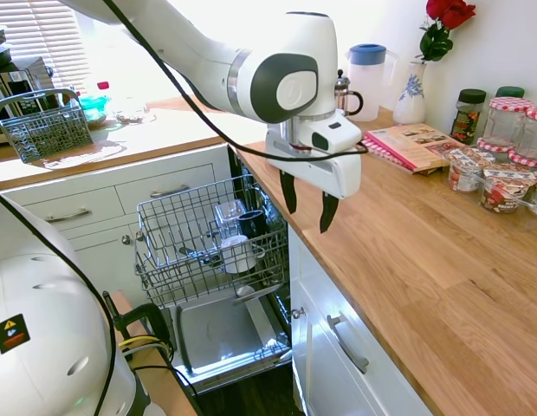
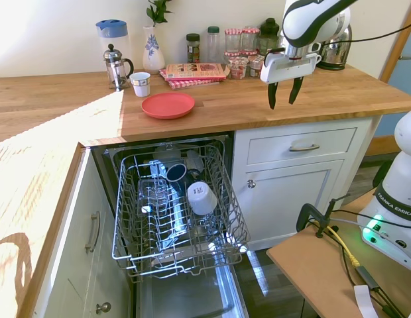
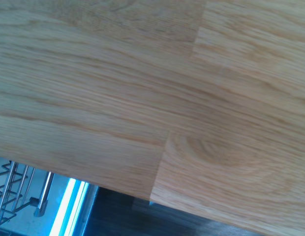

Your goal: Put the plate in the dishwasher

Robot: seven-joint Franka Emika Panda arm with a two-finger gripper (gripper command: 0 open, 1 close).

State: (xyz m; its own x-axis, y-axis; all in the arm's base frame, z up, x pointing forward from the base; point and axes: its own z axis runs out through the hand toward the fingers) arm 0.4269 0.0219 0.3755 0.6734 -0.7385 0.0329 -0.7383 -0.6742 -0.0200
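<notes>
Plate (image 2: 168,105) visible only in the second exterior view, flat on the wooden table (image 2: 245,103), at about 9 o'clock from the fingers (image 2: 283,94) and well apart. Hidden by the arm in the first exterior view; only bare wood, some floor and part of the dishwasher in the wrist view. Fingers pointing straight down above the table, parted, empty. Dishwasher (image 2: 172,205) open below, rack pulled out, cups inside.
</notes>
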